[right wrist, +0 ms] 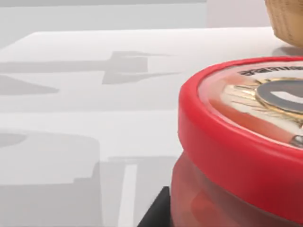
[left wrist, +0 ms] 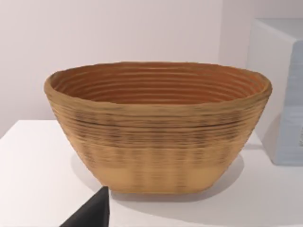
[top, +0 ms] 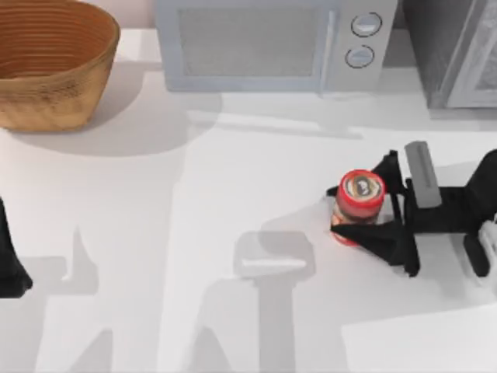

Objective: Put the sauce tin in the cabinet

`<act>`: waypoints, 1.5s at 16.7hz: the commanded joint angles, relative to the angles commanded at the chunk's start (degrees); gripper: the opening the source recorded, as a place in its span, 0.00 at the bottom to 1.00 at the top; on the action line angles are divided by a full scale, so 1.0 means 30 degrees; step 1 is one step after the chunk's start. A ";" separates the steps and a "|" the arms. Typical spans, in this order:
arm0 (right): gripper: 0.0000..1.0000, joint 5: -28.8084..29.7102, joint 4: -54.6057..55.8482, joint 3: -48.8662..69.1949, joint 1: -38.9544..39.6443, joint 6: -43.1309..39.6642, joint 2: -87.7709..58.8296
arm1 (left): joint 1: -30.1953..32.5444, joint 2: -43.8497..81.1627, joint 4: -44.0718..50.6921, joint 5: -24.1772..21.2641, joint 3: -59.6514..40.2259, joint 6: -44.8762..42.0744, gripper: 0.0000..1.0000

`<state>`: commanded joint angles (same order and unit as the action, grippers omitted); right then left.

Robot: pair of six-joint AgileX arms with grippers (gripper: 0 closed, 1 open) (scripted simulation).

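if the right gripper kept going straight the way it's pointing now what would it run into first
The sauce tin: the right gripper points toward the table's left with a finger on each side of it, so the tin sits directly in its path.

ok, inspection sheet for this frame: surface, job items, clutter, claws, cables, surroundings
Surface: white table, shadows only.
Job items: sauce tin upright, right of centre; cabinet at the far right corner, door looks closed.
Clutter: wicker basket far left; white microwave far centre.
Claws: right claw around the tin, one finger on each side, contact not certain; left arm parked at the left edge.
Cables: nothing seen.
Surroundings: pale wall behind the basket.
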<state>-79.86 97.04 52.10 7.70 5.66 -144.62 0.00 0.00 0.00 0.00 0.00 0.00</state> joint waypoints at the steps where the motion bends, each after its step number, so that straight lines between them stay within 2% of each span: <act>1: 0.00 0.0017 -0.0405 -0.0090 0.0015 0.0035 0.0408 | 0.0000 0.0000 0.0000 0.0000 0.0000 0.0000 1.00; 17: 0.00 0.0002 -0.8265 -0.1073 -0.0021 0.0704 1.0107 | 0.0000 0.0000 0.0000 0.0000 0.0000 0.0000 1.00; 25: 0.00 -0.0002 -0.8815 -0.1185 0.0031 0.0840 1.0672 | 0.0000 0.0000 0.0000 0.0000 0.0000 0.0000 1.00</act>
<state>-79.86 70.60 48.55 7.80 8.17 -112.60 0.00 0.00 0.00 0.00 0.00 0.00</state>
